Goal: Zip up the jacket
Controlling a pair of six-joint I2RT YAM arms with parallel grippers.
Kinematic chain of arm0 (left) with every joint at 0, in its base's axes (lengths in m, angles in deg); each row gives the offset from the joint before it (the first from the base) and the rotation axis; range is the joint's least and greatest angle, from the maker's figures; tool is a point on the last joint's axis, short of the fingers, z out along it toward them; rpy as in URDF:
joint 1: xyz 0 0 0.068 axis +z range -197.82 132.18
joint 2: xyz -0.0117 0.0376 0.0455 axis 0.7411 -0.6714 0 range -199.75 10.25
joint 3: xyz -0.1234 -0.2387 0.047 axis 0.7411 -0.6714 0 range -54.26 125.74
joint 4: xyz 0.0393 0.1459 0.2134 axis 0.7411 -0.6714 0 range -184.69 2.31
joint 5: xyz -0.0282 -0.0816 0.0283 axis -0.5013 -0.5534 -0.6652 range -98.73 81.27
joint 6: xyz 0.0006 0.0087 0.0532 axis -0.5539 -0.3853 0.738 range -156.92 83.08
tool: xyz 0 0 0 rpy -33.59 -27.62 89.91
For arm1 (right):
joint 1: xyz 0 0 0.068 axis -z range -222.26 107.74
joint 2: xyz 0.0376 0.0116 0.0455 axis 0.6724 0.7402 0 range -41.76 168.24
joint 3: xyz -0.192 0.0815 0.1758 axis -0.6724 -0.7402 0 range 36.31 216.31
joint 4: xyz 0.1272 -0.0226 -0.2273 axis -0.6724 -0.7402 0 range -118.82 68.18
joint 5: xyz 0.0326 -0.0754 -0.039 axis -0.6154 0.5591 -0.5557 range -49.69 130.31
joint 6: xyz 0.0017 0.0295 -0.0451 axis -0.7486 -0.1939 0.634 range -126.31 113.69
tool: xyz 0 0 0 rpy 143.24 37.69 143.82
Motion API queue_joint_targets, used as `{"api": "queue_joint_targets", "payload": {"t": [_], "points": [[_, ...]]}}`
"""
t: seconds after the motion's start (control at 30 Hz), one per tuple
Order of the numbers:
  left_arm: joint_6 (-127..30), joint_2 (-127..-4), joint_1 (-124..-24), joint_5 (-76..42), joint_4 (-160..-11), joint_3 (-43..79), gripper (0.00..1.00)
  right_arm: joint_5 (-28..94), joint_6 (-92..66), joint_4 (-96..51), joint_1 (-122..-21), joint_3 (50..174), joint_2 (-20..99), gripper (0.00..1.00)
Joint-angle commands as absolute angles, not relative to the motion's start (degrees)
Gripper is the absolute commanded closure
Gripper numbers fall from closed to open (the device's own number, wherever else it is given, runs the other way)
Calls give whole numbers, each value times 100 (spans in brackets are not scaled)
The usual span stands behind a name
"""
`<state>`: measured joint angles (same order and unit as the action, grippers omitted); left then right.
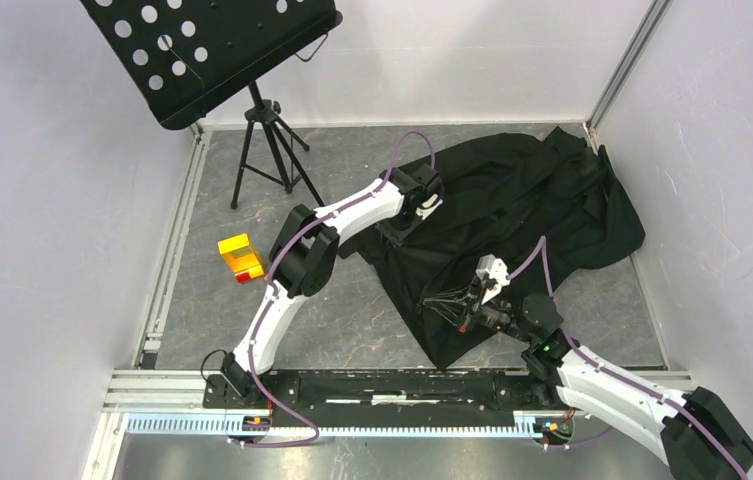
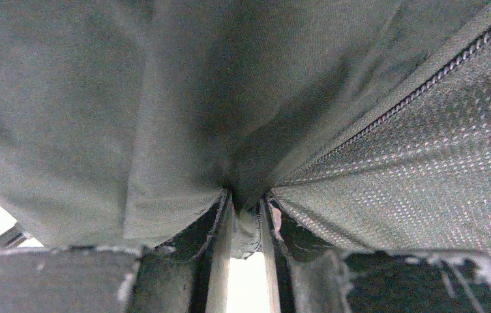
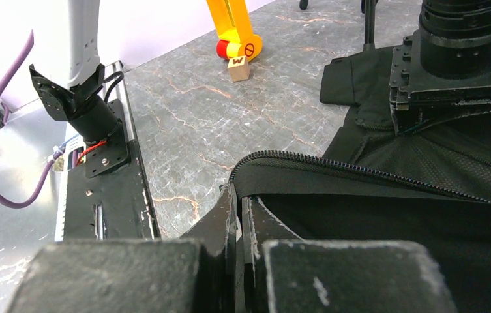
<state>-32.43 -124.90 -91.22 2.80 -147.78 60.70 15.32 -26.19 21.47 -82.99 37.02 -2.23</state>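
Note:
The black jacket (image 1: 532,210) lies spread on the grey marbled floor at centre right. My left gripper (image 1: 399,228) is at the jacket's left edge, still part open around a fold of the fabric next to the zipper teeth (image 2: 425,81). In the left wrist view the jacket (image 2: 184,104) fills the frame and the gripper's part-open fingers are around the cloth. My right gripper (image 1: 449,305) is near the jacket's lower front corner, shut on its edge. In the right wrist view the gripper (image 3: 237,195) clamps the zipper edge (image 3: 334,166) of the jacket (image 3: 412,228).
A black perforated music stand (image 1: 207,45) on a tripod (image 1: 270,150) stands at the back left. A yellow and red toy block (image 1: 240,258) lies on the floor left of the left arm; it also shows in the right wrist view (image 3: 235,32). Walls close in left, back and right.

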Motion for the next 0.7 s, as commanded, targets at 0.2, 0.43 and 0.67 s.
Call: {"api": "queue_joint_targets", "payload": {"t": [0.2, 0.43, 0.67], "points": [[-3208, -11945, -9098, 381, -14693, 6098, 71, 1478, -2716, 2582, -8277, 2804, -194, 100], [-3175, -12036, -9098, 286, -14700, 6028, 68, 1515, -2686, 2441, -8277, 2830, -323, 100], [-3317, -11948, -9098, 358, -14654, 6135, 91, 1630, -2792, 2361, -8275, 2896, -189, 100]]}}
